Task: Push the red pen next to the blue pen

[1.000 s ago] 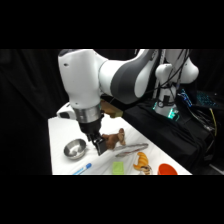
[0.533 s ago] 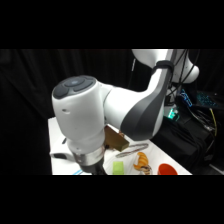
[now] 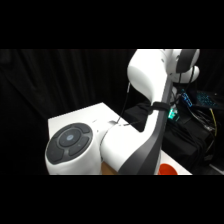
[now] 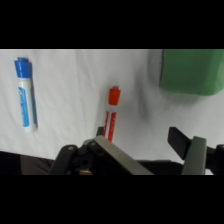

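Observation:
In the wrist view the red pen [image 4: 110, 120] lies on the white table with its red cap pointing up the picture. Its lower end is hidden behind my left finger [image 4: 117, 157]. The blue pen [image 4: 25, 100] lies roughly parallel to it, well off to the left with bare table between them. My gripper [image 4: 150, 150] is open, with nothing between its fingers, and the red pen sits just beyond its left finger. In the side view my own arm [image 3: 125, 145] hides both pens and the gripper.
A green block [image 4: 192, 70] sits at the upper right of the wrist view, right of the red pen. In the side view a white table corner [image 3: 85, 117] shows behind the arm, and an orange-red round object [image 3: 167, 170] peeks out at the lower right.
The arm has swung toward the side camera and dropped lower. It now fills the picture and covers the bowl, tongs and other items seen earlier.

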Available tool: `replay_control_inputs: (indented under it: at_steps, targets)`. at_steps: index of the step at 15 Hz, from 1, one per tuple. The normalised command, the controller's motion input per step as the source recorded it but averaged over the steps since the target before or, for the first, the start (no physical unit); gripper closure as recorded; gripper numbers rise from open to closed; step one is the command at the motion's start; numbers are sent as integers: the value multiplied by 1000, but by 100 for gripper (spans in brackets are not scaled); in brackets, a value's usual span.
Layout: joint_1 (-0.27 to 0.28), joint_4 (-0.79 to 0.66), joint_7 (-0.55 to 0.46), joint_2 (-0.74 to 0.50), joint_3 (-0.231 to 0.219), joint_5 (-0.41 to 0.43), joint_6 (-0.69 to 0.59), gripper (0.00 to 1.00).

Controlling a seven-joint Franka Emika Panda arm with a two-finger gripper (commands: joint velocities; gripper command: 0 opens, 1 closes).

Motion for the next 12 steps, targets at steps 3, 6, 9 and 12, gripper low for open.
replay_control_inputs:
  at_steps: [3, 6, 9, 12]
  targets:
    - [89, 732, 5, 415, -26, 3, -192, 0]
    - [70, 659, 2, 380, -24, 25, -202, 0]
    - [51, 566, -6, 347, -23, 37, -175, 0]
    - [30, 520, -14, 322, -20, 55, -171, 0]
